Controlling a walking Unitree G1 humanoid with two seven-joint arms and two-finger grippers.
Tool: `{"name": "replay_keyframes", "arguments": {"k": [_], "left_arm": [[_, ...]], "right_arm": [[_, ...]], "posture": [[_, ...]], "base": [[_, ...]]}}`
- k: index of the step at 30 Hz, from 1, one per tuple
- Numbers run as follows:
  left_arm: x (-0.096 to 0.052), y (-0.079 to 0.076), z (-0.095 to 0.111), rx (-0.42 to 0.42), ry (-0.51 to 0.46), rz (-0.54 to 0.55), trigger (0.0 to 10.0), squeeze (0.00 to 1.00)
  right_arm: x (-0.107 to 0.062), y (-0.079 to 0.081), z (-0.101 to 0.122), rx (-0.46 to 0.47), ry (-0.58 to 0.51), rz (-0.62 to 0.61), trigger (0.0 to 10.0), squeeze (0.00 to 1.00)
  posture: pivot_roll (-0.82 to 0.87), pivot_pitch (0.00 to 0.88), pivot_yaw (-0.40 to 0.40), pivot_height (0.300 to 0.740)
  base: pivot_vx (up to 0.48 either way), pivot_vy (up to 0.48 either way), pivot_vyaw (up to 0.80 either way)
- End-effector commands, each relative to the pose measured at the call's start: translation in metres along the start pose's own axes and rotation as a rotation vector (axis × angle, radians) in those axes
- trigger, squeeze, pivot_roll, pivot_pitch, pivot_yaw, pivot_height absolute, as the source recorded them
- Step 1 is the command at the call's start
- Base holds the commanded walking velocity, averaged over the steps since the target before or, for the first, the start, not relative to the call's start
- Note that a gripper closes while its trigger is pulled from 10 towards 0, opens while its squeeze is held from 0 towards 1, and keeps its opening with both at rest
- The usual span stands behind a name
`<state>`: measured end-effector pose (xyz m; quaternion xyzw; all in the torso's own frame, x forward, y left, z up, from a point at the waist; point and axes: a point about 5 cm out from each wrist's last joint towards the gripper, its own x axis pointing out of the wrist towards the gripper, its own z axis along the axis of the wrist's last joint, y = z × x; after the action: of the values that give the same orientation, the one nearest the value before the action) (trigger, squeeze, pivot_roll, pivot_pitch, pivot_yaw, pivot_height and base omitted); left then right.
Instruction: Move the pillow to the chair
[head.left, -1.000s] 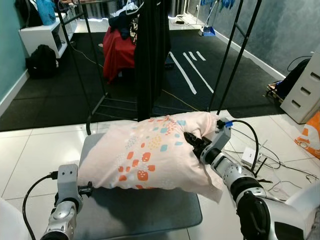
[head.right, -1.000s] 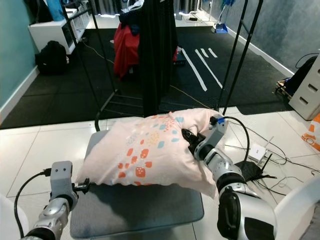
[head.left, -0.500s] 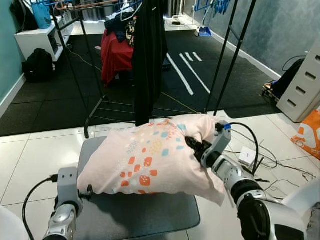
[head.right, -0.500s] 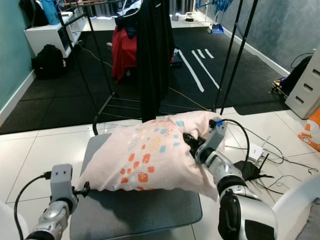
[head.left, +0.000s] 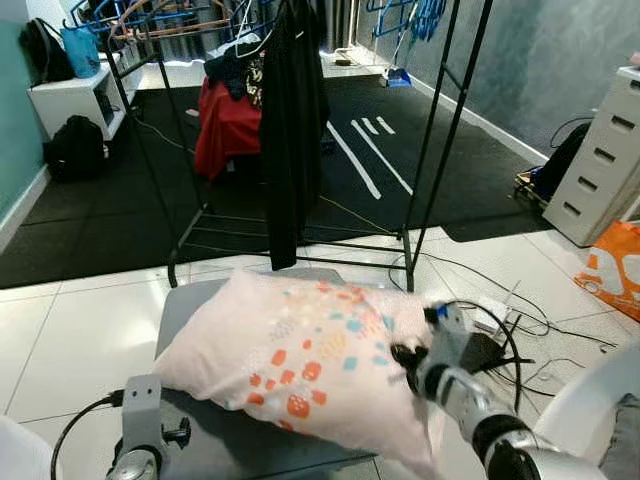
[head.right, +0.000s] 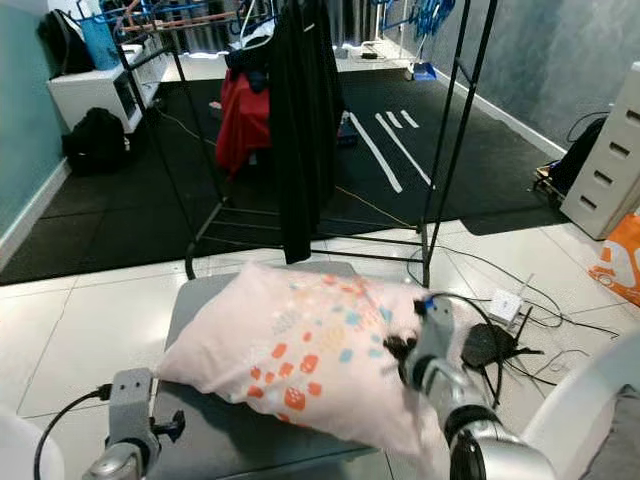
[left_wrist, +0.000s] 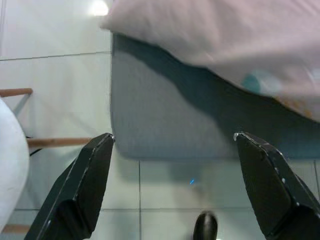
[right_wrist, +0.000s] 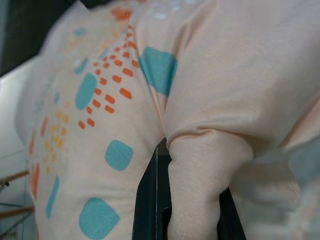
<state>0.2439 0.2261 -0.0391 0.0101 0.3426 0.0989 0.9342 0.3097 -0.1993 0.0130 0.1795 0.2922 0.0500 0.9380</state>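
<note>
One pinch of fabric in the right gripper's (head.left: 403, 356) closed jaws holds the pillow (head.left: 300, 350); it may slip, the left gripper (left_wrist: 172, 190) being open, empty.

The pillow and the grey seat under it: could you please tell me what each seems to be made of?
The pillow looks like soft woven fabric, probably cotton, matte pale pink with printed orange and teal spots; it creases and bunches where the right gripper pinches it. The seat appears to be a padded grey cushion with a matte, felt-like cover and rounded corners, though the exact textile cannot be told.
</note>
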Motion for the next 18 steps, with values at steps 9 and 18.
{"name": "replay_keyframes", "arguments": {"k": [9, 18], "left_arm": [[-0.006, -0.023, -0.032, 0.321, 0.161, -0.117, 10.0, 0.00], [-0.007, -0.029, -0.033, 0.394, 0.178, -0.133, 10.0, 0.00]], "right_arm": [[-0.004, -0.008, -0.017, -0.018, 0.042, -0.037, 10.0, 0.00], [-0.002, -0.002, -0.012, -0.020, 0.025, -0.017, 10.0, 0.00]], "posture": [[-0.08, 0.059, -0.036, 0.740], [-0.08, 0.062, -0.029, 0.740]], "base": [[0.000, 0.000, 0.71], [0.000, 0.000, 0.79]]}}
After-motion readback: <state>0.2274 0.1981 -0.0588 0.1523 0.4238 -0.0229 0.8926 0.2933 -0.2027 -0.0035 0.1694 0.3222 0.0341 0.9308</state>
